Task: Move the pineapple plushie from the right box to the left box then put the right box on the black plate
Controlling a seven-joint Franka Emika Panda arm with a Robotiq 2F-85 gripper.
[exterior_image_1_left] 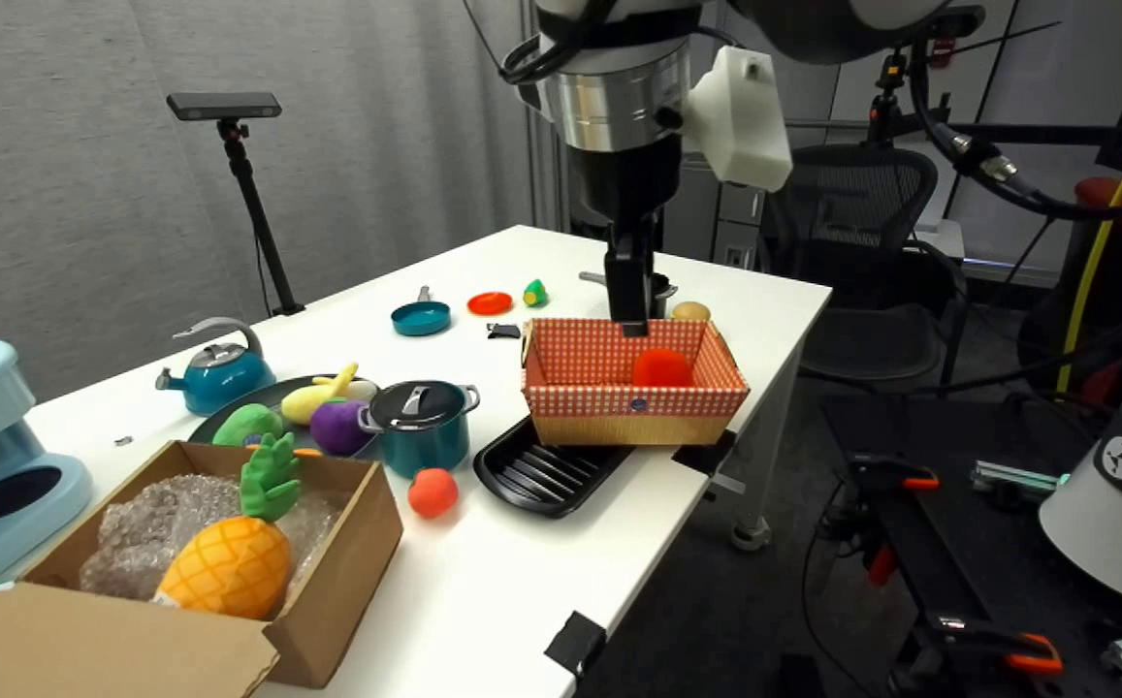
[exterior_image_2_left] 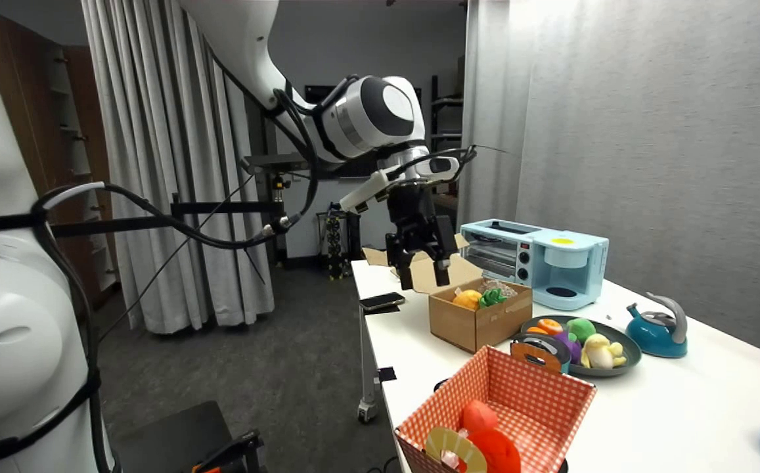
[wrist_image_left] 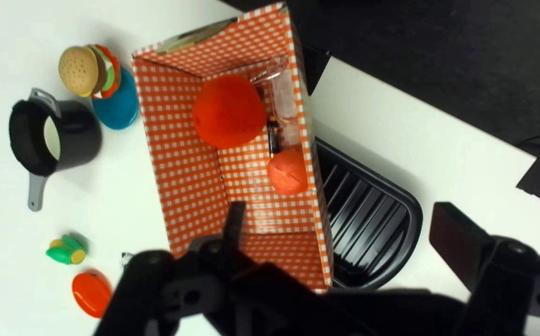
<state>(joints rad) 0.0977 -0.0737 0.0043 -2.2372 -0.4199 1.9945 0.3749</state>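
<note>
Black, spread wide and holding nothing: my gripper [exterior_image_2_left: 424,277] points down, hanging above the table [exterior_image_1_left: 483,591]. Below, the checked right box [wrist_image_left: 176,154] hides part of the black plate [wrist_image_left: 372,219]; whether it sits on it, I can't tell. Farther off, the pineapple plushie [exterior_image_1_left: 231,562], plump, cross-hatched orange, green-tufted, leans in the left box [exterior_image_1_left: 352,591], its underside hidden.
</note>
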